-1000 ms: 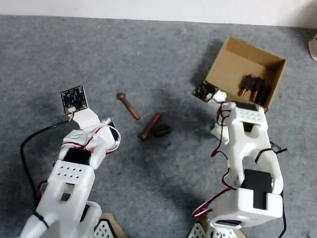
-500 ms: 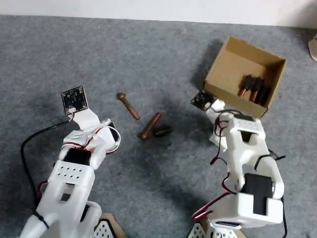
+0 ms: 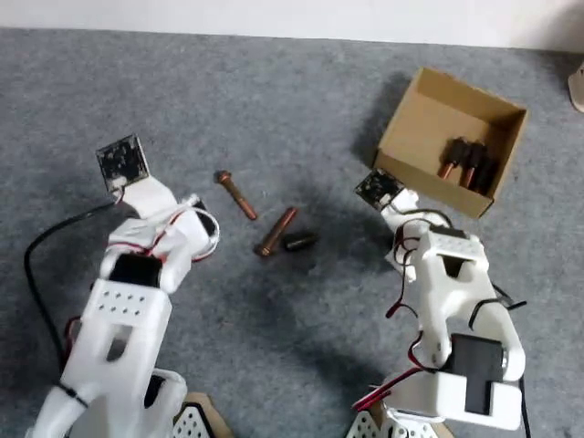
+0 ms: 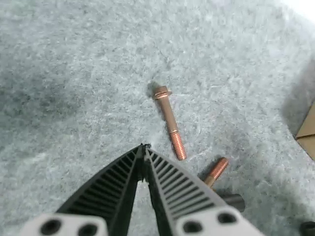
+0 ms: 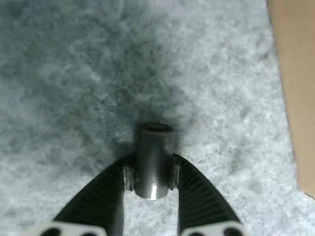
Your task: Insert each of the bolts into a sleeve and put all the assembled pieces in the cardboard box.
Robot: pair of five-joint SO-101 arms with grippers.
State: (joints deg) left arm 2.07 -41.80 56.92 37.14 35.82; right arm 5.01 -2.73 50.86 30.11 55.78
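Surface: the table (image 3: 274,100) is carrying a grey, felt-like covering with a coarse nap.

Left claw (image 4: 143,147): its ribbed black fingers are meeting at the tips, gripping nothing, and it is hanging over the covering just short of the first bolt (image 4: 169,123). That bolt is copper-coloured, with a flanged head and a threaded end, and is lying flat near the table's middle.

The second bolt (image 3: 276,231), of the same make, is lying just beside the first, on the side toward the near edge. In the left wrist view a finger is covering its head end. A loose sleeve (image 3: 299,242), a short dark metal tube, is lying beside it; whether the two are touching cannot be told.

Right claw (image 5: 151,167): it is clamping a second sleeve (image 5: 153,157) between its fingers. The sleeve is dark, smooth and cylindrical, with its open bore showing at the end away from the camera, and it is sitting low over the covering beside the box wall.

The cardboard box (image 3: 424,182), plain brown with an open top, is standing toward the far right corner. Assembled pieces (image 3: 464,160) are lying against its right inner wall. Shadow is making their exact count hard to make out.
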